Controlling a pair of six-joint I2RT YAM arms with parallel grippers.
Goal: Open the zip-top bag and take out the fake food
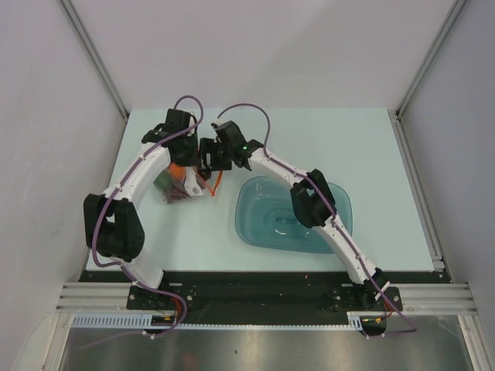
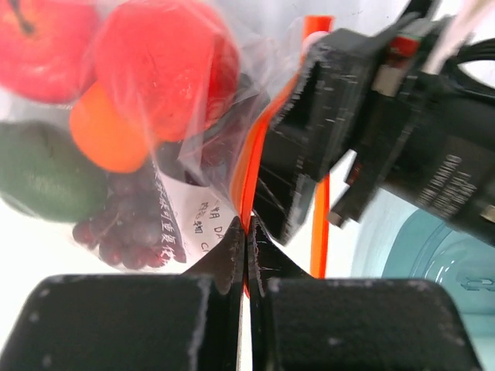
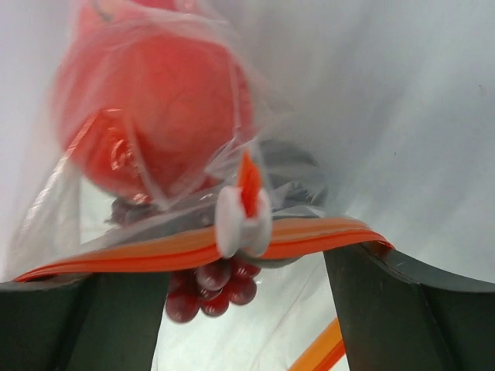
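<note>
Zip-top bag point(image 2: 203, 166) pinched in left pincer point(image 2: 246, 234).

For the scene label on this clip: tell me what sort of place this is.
Probably a lab robot test cell, not a home: plain white panels box in a pale table, and the cabled left arm and right arm are bolted to an aluminium rail at its near edge.

My left arm point(image 1: 135, 174) bent up from the lower left of the top view. My right arm point(image 1: 325, 212) arched in from the lower right, and both wrists met above centre, slightly left. My left gripper point(image 2: 246, 236) was pinched tight on the zip-top bag point(image 2: 178, 69) at its strip. My right gripper point(image 3: 224, 267) faced it with its jaws spread wide.
</note>
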